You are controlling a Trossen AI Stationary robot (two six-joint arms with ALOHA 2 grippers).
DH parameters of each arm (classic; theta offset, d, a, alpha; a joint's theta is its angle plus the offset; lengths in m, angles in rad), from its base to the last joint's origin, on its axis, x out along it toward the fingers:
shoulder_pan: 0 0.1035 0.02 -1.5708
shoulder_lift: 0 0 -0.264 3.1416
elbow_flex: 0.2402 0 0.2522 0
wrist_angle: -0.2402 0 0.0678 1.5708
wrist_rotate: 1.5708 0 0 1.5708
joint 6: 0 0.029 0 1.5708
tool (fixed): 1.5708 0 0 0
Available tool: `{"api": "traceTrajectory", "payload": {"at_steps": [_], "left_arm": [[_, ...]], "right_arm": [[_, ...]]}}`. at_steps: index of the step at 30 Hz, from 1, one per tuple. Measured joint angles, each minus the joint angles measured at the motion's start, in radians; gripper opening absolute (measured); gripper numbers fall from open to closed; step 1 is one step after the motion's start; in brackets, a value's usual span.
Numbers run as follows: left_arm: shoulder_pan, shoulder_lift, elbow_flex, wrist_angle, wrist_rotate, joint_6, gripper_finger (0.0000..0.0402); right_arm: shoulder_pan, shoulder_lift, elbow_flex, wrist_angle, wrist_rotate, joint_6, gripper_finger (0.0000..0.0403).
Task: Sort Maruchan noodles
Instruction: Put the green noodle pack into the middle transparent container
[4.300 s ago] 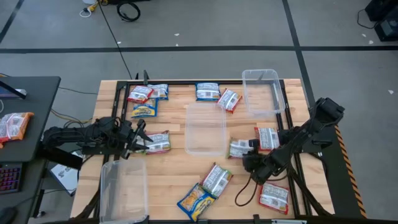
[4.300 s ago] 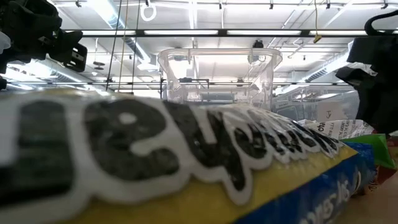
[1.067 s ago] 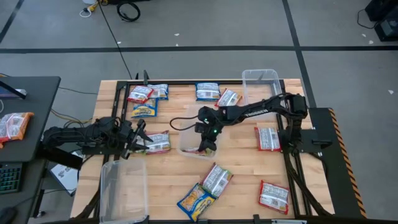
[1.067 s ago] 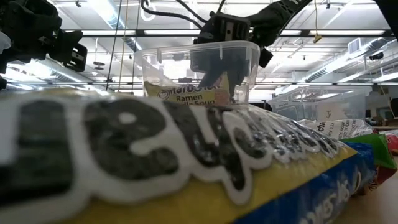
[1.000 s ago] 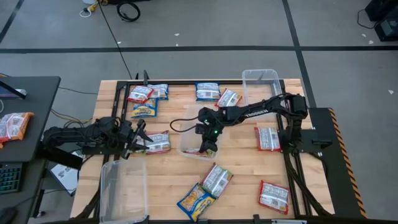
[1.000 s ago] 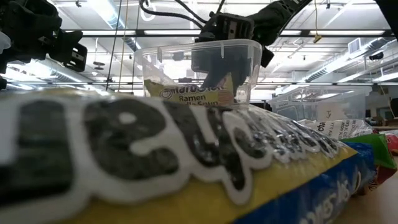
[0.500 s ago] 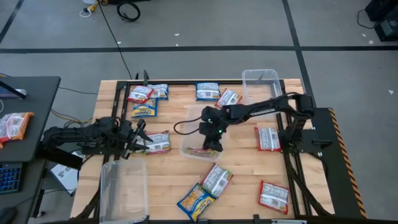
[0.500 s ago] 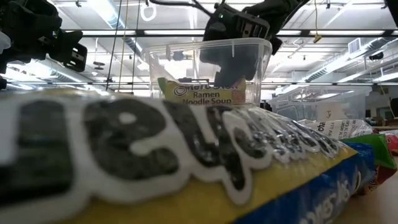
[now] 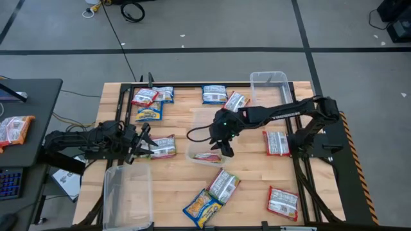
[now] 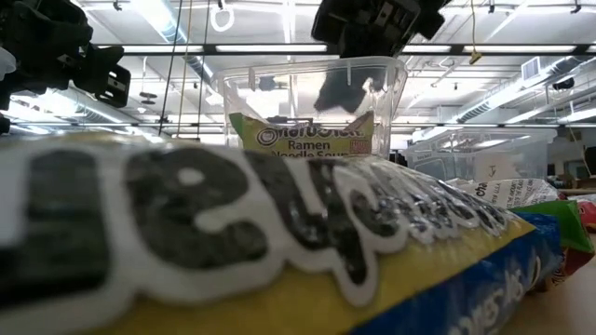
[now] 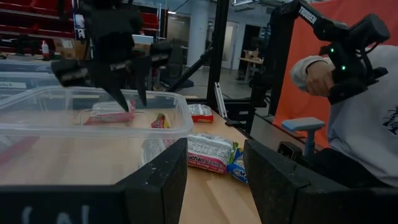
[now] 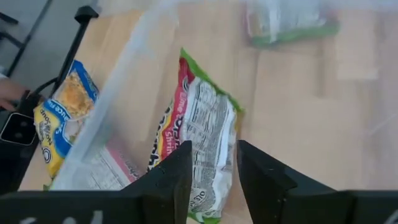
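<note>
Crinkly silver-green packet [image 9: 209, 156] tilted up in clear tub [image 9: 198, 122], frame centre; my right gripper [image 9: 226, 149] above, fingers parted, empty.

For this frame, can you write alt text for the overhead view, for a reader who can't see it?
The right gripper, fingers open, hangs over a clear tub at mid-table with one noodle packet leaning in it. The left gripper waits beside a packet at the table's left. Other packets and two more tubs lie scattered on the wooden table.

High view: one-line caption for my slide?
Right hand open over the center tub holding one noodle packet; left hand waits beside another.
</note>
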State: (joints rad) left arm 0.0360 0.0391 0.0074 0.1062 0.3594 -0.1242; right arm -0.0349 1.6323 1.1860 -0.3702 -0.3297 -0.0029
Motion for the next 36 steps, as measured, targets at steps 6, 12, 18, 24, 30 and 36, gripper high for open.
{"api": "traceTrajectory", "payload": {"at_steps": [6, 12, 18, 24, 30, 36], "left_arm": [[0.0, 0.0, 0.0, 0.0, 0.0, 0.0, 0.016], [0.0, 0.0, 0.0, 0.0, 0.0, 0.0, 0.016], [0.0, 0.0, 0.0, 0.0, 0.0, 0.0, 0.016], [0.0, 0.0, 0.0, 0.034, 0.0, 0.033, 0.016], [0.0, 0.0, 0.0, 0.224, 0.0, -0.116, 0.016], [0.0, -0.001, 0.0, 0.303, -0.071, -0.156, 0.016]], "right_arm": [[0.033, -0.092, 0.0, -0.019, 0.024, -0.004, 0.0137], [0.12, -0.188, 0.001, -0.035, 0.071, -0.052, 0.0131], [0.222, -0.231, 0.001, -0.006, 0.13, -0.087, 0.013], [0.291, -0.231, 0.001, 0.075, 0.193, -0.085, 0.013], [0.326, -0.229, 0.001, 0.101, 0.261, -0.064, 0.013], [0.348, -0.229, 0.001, 0.1, 0.289, -0.01, 0.013]]}}
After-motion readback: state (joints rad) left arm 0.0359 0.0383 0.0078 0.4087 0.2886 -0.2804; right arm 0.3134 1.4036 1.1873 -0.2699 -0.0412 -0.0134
